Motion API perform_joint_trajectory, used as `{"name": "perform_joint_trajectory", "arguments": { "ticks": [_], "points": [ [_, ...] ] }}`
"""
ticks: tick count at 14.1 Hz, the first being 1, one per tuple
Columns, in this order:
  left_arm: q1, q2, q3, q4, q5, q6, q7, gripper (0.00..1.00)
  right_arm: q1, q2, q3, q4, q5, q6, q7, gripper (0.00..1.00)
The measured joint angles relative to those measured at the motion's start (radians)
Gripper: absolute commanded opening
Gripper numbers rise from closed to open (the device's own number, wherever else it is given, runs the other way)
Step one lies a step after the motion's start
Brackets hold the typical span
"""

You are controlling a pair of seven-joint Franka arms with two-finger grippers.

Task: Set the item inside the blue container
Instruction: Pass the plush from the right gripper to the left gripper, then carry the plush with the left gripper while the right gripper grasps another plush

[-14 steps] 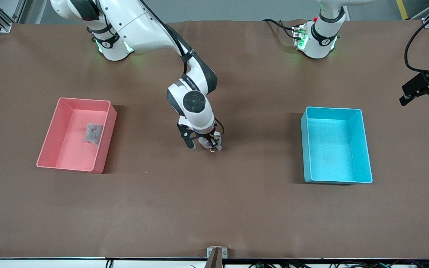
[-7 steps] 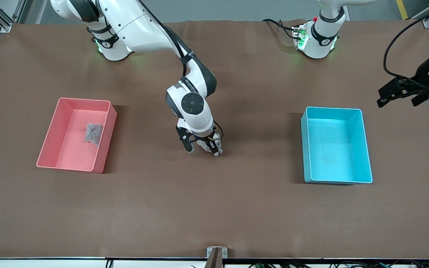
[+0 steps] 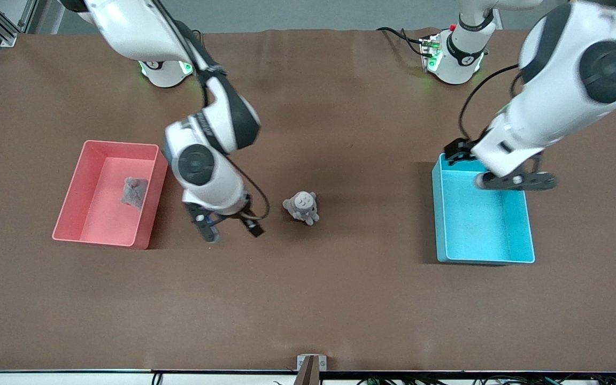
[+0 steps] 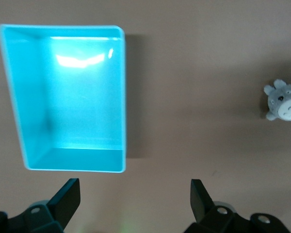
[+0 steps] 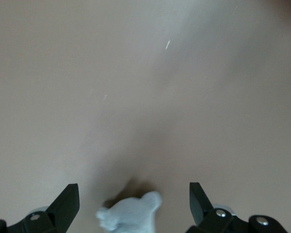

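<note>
Approaching small grey plush toy (image 3: 301, 207) on brown worktop (image 3: 308, 299) from above with left end effector (image 3: 511, 181) (wide open, empty, over light-blue plastic bin (image 3: 522, 251)); right end effector (image 3: 230, 229) likewise spread, empty.

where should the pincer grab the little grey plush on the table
Probably across the round body of the grey plush, coming straight down from above. It stands alone on the bare table between the pink bin and the blue container, so there is room for the fingers on both sides.
</note>
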Motion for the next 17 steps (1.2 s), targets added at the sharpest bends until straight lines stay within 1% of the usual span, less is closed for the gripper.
{"name": "perform_joint_trajectory", "arguments": {
  "ticks": [1, 4, 6, 8, 10, 12, 15, 17],
  "points": [
    [-0.023, 0.033, 0.000, 0.000, -0.018, 0.029, -0.034, 1.00, -0.043, -0.046, 0.000, -0.038, 0.000, -0.022, -0.085, 1.00],
    [-0.111, 0.129, -0.002, 0.001, -0.030, 0.135, -0.184, 1.00, -0.166, -0.167, -0.001, -0.202, 0.000, -0.033, -0.329, 1.00],
    [-0.174, 0.188, -0.003, 0.002, -0.032, 0.227, -0.297, 1.00, -0.259, -0.232, -0.002, -0.306, 0.000, -0.031, -0.506, 1.00],
    [-0.227, 0.236, -0.004, 0.004, -0.034, 0.333, -0.411, 1.00, -0.373, -0.277, -0.003, -0.391, 0.000, -0.029, -0.700, 1.00],
    [-0.278, 0.278, -0.005, 0.007, -0.035, 0.457, -0.519, 1.00, -0.482, -0.296, -0.003, -0.452, 0.000, -0.017, -0.864, 1.00],
    [-0.329, 0.322, -0.005, 0.020, -0.035, 0.576, -0.643, 1.00, -0.563, -0.298, -0.002, -0.506, 0.008, 0.015, -0.989, 1.00],
    [-0.385, 0.397, -0.004, 0.052, -0.035, 0.708, -0.751, 1.00, -0.617, -0.298, -0.001, -0.608, 0.086, 0.091, -1.116, 1.00],
    [-0.412, 0.443, -0.005, 0.060, -0.035, 0.742, -0.756, 1.00, -0.620, -0.297, 0.002, -0.657, 0.106, 0.127, -1.135, 1.00]
  ]
}}
